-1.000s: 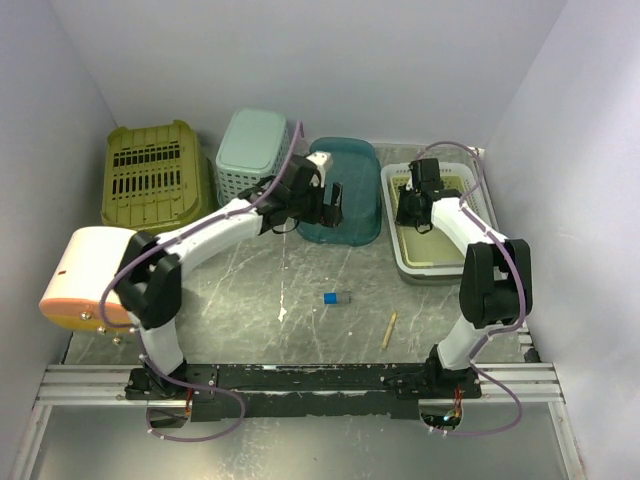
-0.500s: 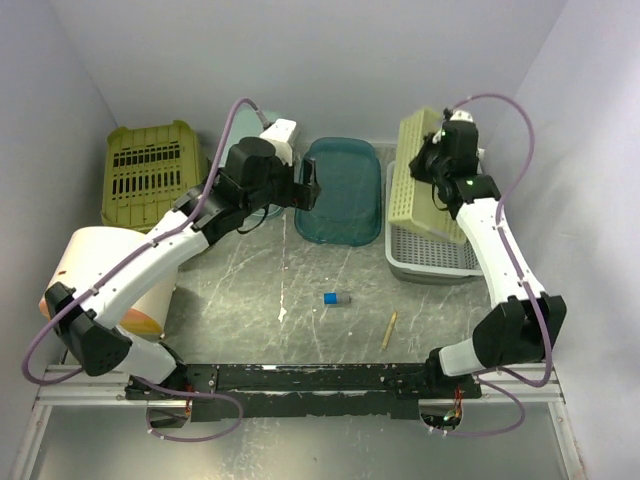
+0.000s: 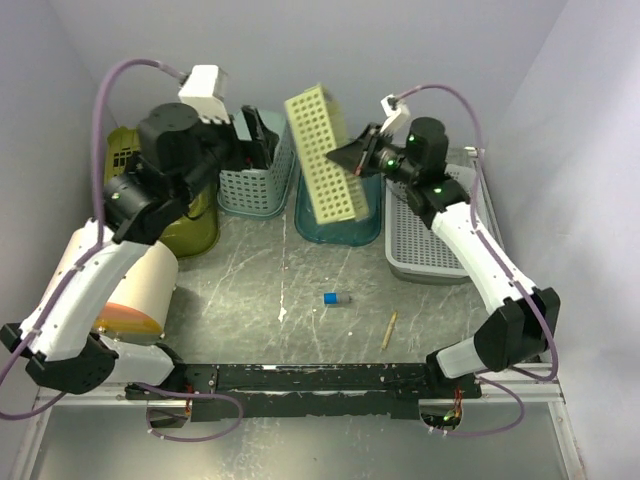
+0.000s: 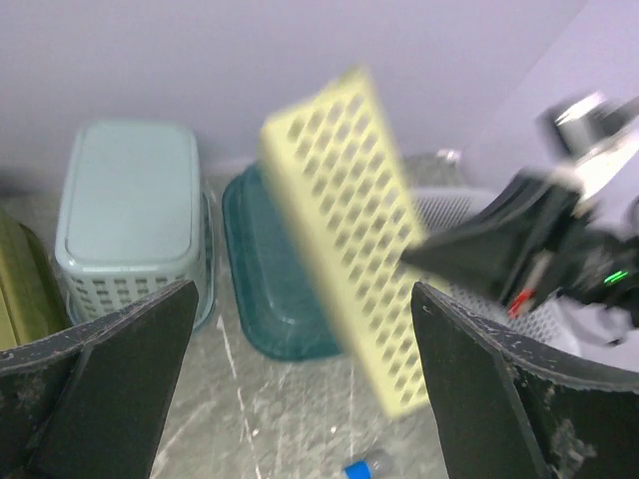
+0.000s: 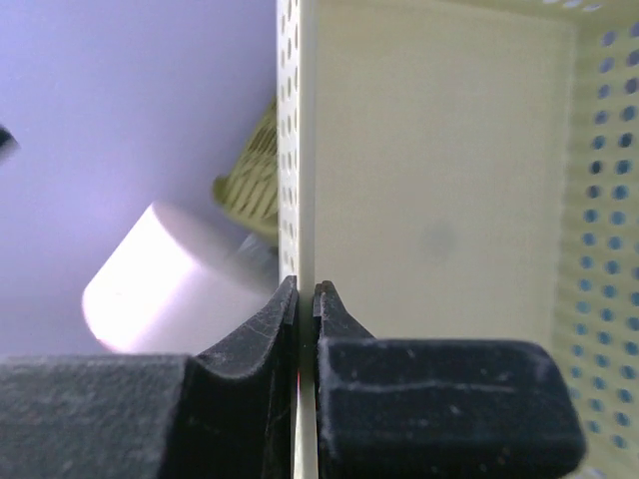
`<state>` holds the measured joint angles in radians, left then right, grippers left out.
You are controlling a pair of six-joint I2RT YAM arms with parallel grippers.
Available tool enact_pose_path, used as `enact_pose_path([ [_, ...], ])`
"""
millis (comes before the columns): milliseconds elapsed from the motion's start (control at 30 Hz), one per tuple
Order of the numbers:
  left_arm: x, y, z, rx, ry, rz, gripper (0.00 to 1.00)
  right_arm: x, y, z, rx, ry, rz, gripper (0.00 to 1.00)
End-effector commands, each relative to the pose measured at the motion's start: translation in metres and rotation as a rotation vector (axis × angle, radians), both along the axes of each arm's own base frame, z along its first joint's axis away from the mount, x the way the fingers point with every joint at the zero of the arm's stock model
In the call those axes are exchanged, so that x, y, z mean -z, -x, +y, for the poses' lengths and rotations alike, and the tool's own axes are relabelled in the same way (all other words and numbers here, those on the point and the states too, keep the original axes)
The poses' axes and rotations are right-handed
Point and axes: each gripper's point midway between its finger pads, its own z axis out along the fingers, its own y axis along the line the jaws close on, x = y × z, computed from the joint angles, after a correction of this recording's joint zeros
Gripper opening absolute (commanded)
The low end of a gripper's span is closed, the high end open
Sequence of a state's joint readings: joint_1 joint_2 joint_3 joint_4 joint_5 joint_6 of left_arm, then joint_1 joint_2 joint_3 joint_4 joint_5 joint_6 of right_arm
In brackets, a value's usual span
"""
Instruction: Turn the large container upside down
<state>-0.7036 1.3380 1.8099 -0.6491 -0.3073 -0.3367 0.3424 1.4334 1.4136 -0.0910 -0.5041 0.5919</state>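
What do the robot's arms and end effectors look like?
The left arm and right arm have white rounded links with black joints. A thin purple cable loops along each. The left end effector and right end effector are black. Small green lights glow on the right arm.

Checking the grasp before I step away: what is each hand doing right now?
Left hand: open, holding nothing.
Right hand: closed on the wall of the yellow basket.
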Motion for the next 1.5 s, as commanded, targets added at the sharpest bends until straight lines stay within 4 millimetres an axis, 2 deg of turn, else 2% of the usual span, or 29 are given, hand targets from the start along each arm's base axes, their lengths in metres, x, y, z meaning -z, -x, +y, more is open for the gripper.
enact_pose_path([
  [0, -0.035, 0.009, 0.024, -0.075, 0.075, -0.043, 1.00, 0.007, 0.049, 0.058, -0.317, -0.176, 0.079, 0.00],
  [100, -0.042, 0.010, 0.029, -0.095, 0.099, -0.067, 1.00, 0.019, 0.078, 0.089, -0.441, -0.238, 0.131, 0.00],
  [200, -0.042, 0.008, 0.023, -0.076, 0.110, -0.071, 1.00, 0.026, 0.109, 0.119, -0.565, -0.314, 0.184, 0.00],
  [333, -0.035, 0.003, 0.015, -0.061, 0.101, -0.055, 1.00, 0.032, 0.133, 0.136, -0.663, -0.484, 0.285, 0.00],
  [467, -0.027, 0.001, 0.011, -0.051, 0.098, -0.039, 0.99, 0.025, 0.150, 0.134, -0.766, -0.705, 0.384, 0.00],
  [600, -0.023, 0.000, 0.010, -0.051, 0.096, -0.033, 1.00, 0.033, 0.159, 0.138, -0.806, -0.760, 0.437, 0.00],
  [733, -0.015, -0.003, 0.008, -0.057, 0.079, -0.022, 0.99, 0.055, 0.153, 0.137, -0.715, -0.758, 0.513, 0.00],
  [867, -0.005, -0.006, 0.005, -0.055, 0.068, 0.003, 1.00, 0.074, 0.153, 0.126, -0.614, -0.791, 0.587, 0.00],
  [1067, 0.000, -0.005, 0.002, -0.044, 0.080, 0.013, 1.00, 0.113, 0.152, 0.111, -0.451, -0.787, 0.699, 0.00],
  [1300, 0.017, -0.009, -0.003, -0.036, 0.057, 0.042, 1.00, 0.138, 0.158, 0.100, -0.406, -0.824, 0.792, 0.00],
  [1467, 0.030, -0.012, -0.007, -0.032, 0.044, 0.064, 1.00, 0.169, 0.156, 0.095, -0.336, -0.834, 0.869, 0.00],
])
